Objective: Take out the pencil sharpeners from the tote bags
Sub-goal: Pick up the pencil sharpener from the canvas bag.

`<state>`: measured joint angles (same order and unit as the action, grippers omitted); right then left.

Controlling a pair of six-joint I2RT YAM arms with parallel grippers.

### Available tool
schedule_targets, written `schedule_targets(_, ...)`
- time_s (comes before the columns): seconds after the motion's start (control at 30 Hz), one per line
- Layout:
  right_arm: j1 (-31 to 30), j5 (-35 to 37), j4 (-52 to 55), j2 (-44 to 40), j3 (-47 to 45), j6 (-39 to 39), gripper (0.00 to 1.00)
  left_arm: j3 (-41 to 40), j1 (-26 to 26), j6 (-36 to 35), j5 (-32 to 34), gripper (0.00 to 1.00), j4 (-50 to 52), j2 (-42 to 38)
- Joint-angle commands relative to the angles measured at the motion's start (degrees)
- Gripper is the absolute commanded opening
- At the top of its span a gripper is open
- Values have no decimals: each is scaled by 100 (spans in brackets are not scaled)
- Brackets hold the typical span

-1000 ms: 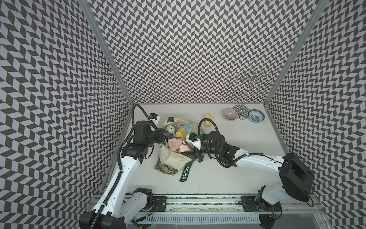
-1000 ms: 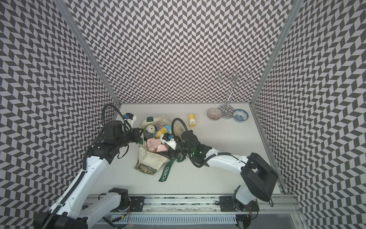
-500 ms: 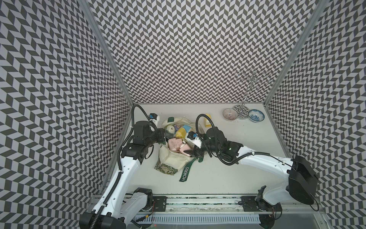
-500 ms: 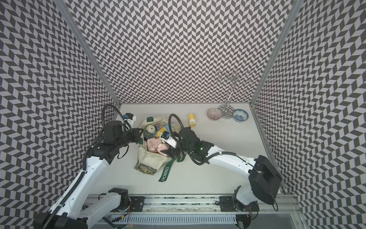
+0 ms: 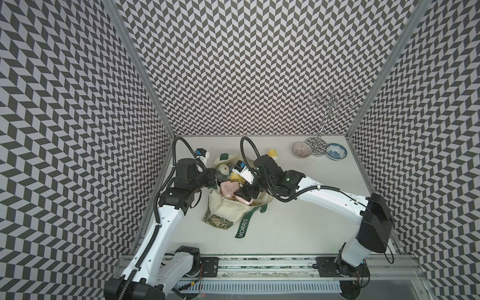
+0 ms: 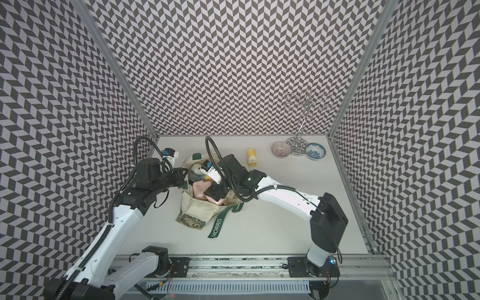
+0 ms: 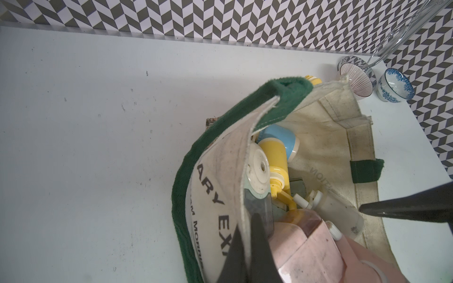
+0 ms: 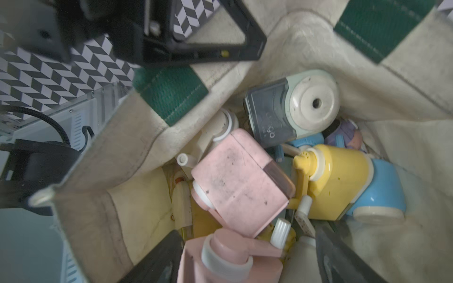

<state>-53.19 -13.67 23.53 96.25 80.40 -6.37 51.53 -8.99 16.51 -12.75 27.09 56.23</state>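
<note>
The cream tote bag (image 5: 228, 210) (image 6: 197, 207) lies with its mouth open and several pencil sharpeners inside. My left gripper (image 7: 246, 235) (image 5: 213, 179) is shut on the bag's near rim, with cloth pinched between its fingers. My right gripper (image 8: 245, 237) (image 5: 245, 197) is open inside the bag mouth. Its fingers straddle a pink sharpener (image 8: 228, 259) without closing on it. Beside it lie a boxy pink sharpener (image 8: 235, 181), a yellow and blue one (image 8: 343, 183) and a pale green one with a dark panel (image 8: 294, 105). One yellow sharpener (image 5: 272, 153) (image 6: 251, 157) stands on the table behind the bag.
Two small patterned bowls (image 5: 301, 150) (image 5: 335, 151) and a clear wire stand (image 5: 322, 124) sit at the back right. The green MORRIS strap (image 5: 242, 227) trails toward the front. Patterned walls enclose the table on three sides.
My right gripper has pushed further left and back into the bag mouth, over the pink sharpeners. The left gripper has kept its hold on the rim.
</note>
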Motion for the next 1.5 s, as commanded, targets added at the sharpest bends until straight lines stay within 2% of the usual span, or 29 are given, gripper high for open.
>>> schedule_targets(0.0,-97,213,364,-51,-13,259,84,42,-32,-68,-100,0,-345,-205)
schedule_targets(0.2,-186,570,519,-160,-219,366,85,33,-33,-66,-68,0,-350,-235)
schedule_targets(0.37,-225,1190,880,-52,-59,649,83,9,-32,-68,-47,0,-362,-213)
schedule_targets(0.5,-273,1309,1156,18,50,958,78,7,-32,-69,-44,0,-371,-216)
schedule_targets(0.87,-383,1701,1538,48,-24,1176,80,-20,-33,-68,-45,0,-380,-215)
schedule_targets(1.27,-383,1660,1462,-21,7,1155,50,-20,-33,-74,-10,0,-365,-216)
schedule_targets(1.47,-375,1809,1483,-336,438,1097,41,-44,-41,-74,-11,0,-380,-216)
